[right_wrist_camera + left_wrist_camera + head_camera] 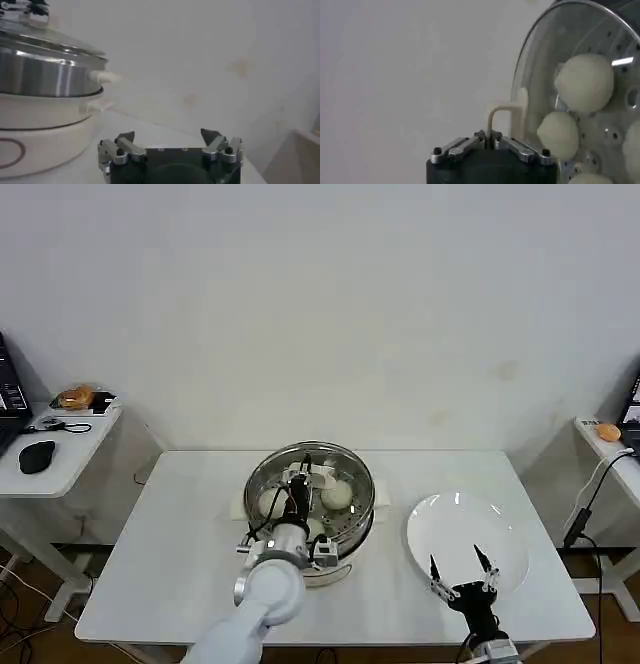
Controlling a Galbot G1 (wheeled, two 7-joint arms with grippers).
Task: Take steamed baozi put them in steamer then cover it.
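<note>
The shiny steel steamer stands at the table's middle on its white base. The clear glass cover lies over the pot. Through the glass I see off-white baozi on the perforated tray, two of them close up. My left gripper hangs over the pot, shut on the cover's pale beige handle, which passes between the closed fingertips. My right gripper hovers open above the near part of the white plate, nothing between its fingers.
The flat white plate lies right of the steamer with nothing on it. A side table at the left carries a mouse and orange-brown food. Another side table at the right has a cable hanging from it. A wall stands behind the table.
</note>
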